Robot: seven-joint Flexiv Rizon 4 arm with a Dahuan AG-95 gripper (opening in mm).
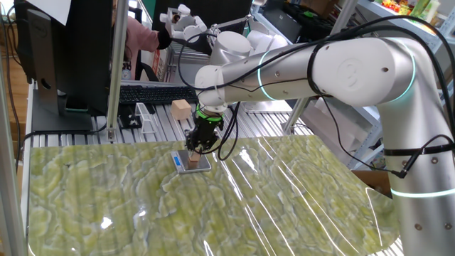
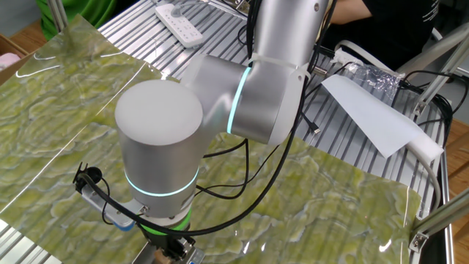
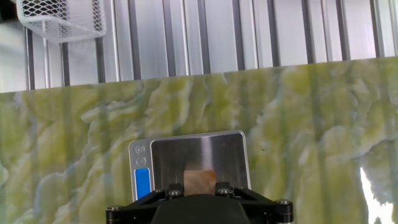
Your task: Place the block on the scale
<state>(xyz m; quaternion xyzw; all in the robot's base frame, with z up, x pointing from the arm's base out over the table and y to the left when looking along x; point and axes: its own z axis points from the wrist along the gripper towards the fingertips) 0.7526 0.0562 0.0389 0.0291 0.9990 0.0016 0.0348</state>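
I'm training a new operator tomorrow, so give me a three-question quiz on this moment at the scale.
1. True or false: the block is over the scale's metal platform.
2. In the hand view, the scale's blue strip lies on which side of the platform? A) left B) right C) far edge
3. Fill in: in the fixed view from the front, a larger pale wooden block sits on the metal slats behind the ____.

Key:
1. True. The block shows just ahead of the pincer, with the platform behind it; whether it rests there or is held cannot be told.
2. A
3. Scale
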